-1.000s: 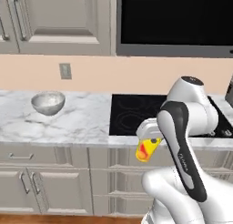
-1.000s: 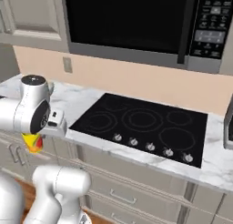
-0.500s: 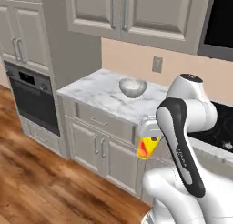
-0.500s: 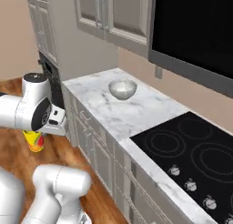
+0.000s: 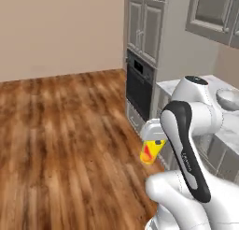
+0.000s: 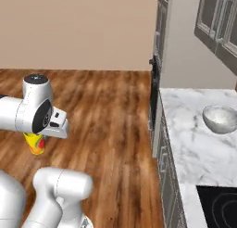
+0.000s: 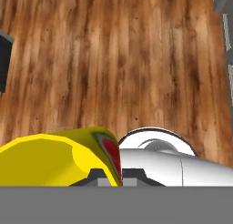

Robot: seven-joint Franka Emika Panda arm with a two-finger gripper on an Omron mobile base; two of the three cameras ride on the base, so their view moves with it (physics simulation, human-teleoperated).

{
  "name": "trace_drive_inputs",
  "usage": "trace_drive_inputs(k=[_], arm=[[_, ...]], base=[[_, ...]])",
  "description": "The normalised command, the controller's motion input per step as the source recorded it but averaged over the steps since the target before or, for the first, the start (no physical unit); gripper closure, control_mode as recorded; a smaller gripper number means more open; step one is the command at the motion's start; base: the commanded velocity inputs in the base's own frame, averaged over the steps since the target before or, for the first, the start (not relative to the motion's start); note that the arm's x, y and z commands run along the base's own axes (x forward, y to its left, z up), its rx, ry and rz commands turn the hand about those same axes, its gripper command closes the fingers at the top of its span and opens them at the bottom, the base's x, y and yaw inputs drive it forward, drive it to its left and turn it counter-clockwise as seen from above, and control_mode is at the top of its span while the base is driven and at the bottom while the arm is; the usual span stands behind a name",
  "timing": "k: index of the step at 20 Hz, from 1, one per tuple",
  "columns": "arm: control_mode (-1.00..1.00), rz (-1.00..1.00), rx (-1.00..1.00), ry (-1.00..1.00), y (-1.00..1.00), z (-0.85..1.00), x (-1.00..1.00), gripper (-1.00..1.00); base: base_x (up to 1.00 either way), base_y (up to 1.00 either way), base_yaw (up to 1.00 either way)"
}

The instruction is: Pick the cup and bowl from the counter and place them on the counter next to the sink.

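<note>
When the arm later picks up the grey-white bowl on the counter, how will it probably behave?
The bowl looks rigid, so it should not flex. Its rounded sides and wide rim probably suit a rim pinch. It may rock if pushed on the smooth marble counter.

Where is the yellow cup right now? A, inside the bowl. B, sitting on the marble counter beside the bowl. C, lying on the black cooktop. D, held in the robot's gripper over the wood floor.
D: the cup hangs in the shut gripper above the wood floor, while the bowl sits alone on the counter.
</note>
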Motion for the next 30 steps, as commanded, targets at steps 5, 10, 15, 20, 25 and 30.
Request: trace_drive_inputs(k=[5,10,15,20,25,30], arm=[[1.00,0.00,0.00,0.00,0.00,0.00,0.00,1.00],[1.00,0.00,0.00,0.00,0.00,0.00,0.00,1.00],[1.00,0.00,0.00,0.00,0.00,0.00,0.00,1.00],[1.00,0.00,0.00,0.00,0.00,0.00,0.00,1.00],[1.00,0.00,0.00,0.00,0.00,0.00,0.00,1.00],[1.00,0.00,0.00,0.00,0.00,0.00,0.00,1.00]], base=[[0.00,0.00,0.97],[0.00,0.00,0.97],[0.00,0.00,0.97],[0.00,0.00,0.94],[0.76,-0.37,0.56],[1.00,-0.09,0.14]])
